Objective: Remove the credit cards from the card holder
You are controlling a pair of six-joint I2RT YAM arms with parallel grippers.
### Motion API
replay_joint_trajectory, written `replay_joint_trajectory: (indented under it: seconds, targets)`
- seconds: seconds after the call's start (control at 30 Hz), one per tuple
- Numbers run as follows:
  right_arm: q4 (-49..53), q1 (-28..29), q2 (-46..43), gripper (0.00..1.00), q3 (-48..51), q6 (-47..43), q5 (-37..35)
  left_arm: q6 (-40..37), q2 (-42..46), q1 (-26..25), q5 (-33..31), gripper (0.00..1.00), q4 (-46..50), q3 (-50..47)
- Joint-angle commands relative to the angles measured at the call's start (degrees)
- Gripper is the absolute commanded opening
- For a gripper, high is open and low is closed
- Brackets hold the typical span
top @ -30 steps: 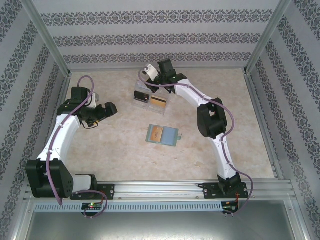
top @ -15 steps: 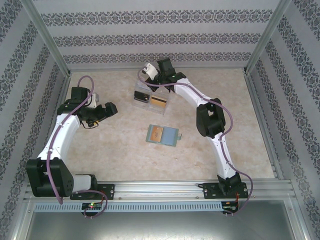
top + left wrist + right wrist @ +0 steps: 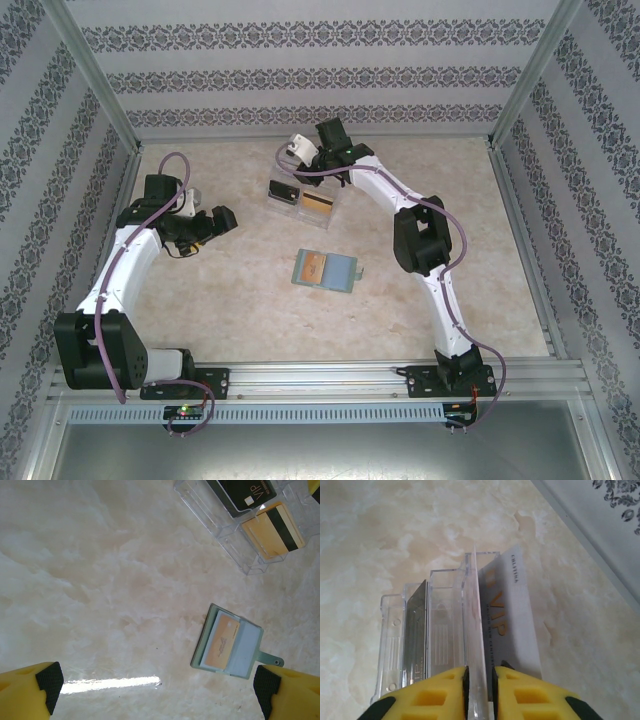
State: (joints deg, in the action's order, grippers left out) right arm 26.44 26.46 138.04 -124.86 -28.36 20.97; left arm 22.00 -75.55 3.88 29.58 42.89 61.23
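The pale grey-green card holder (image 3: pixel 327 270) (image 3: pixel 229 642) lies open on the table with a gold-orange credit card (image 3: pixel 221 641) in its left panel. My left gripper (image 3: pixel 160 695) hangs open above the bare table, left of the holder. My right gripper (image 3: pixel 480 680) (image 3: pixel 310 172) is over the clear plastic box (image 3: pixel 300 202), its jaws a little apart astride an upright pale pinkish card. A pale grey card marked VIP (image 3: pixel 512 615) leans just right of that card. A dark card (image 3: pixel 242 492) (image 3: pixel 416 625) and a gold card with a dark stripe (image 3: pixel 274 530) (image 3: pixel 318 203) sit in the box.
Patterned walls with metal posts (image 3: pixel 100 90) close in the table on three sides. The far wall's foot (image 3: pixel 590 535) runs close behind the box. An aluminium rail (image 3: pixel 330 375) carries both arm bases at the near edge.
My right gripper's jaws have parted slightly over the box. Both arms have hardly moved.
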Motion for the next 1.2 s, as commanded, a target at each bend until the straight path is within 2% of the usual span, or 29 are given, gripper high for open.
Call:
replay_joint_trajectory:
  seconds: [0.0, 0.2, 0.33, 0.53, 0.7, 0.83, 0.97, 1.17]
  targets:
    - [1.0, 0.1, -0.9, 0.30, -2.4, 1.4, -0.6, -1.6, -0.2, 0.8, 1.0, 1.00, 1.2, -0.7]
    - [0.4, 1.3, -4.3, 0.31, -2.3, 5.7, -4.1, -1.6, -0.4, 0.9, 1.6, 1.00, 1.1, -0.6]
    - [-0.8, 2.7, -9.1, 0.36, 2.6, 10.3, -7.9, -1.6, -0.4, 0.8, 1.9, 1.00, 1.0, -0.6]
    - [-1.2, 6.0, -19.3, 0.49, 16.1, 23.8, -17.5, -1.4, -0.4, 0.8, 2.9, 1.00, 0.7, -0.8]
    - [-3.0, 7.9, -30.0, 0.54, 32.3, 37.8, -15.4, -0.9, -0.5, 0.8, 3.9, 1.00, 0.3, -1.1]
    - [-5.5, 10.6, -38.1, 0.54, 46.6, 49.0, -17.9, -0.8, -0.5, 0.8, 4.4, 0.99, 0.1, -1.2]
    - [-6.6, 13.4, -42.1, 0.51, 57.0, 61.3, -18.8, -0.6, -0.5, 0.8, 4.4, 1.00, 0.3, -1.1]
    - [-11.5, 16.4, -40.5, 0.42, 63.2, 72.5, -16.5, -1.1, -0.2, 0.8, 5.2, 1.00, -0.4, -1.1]
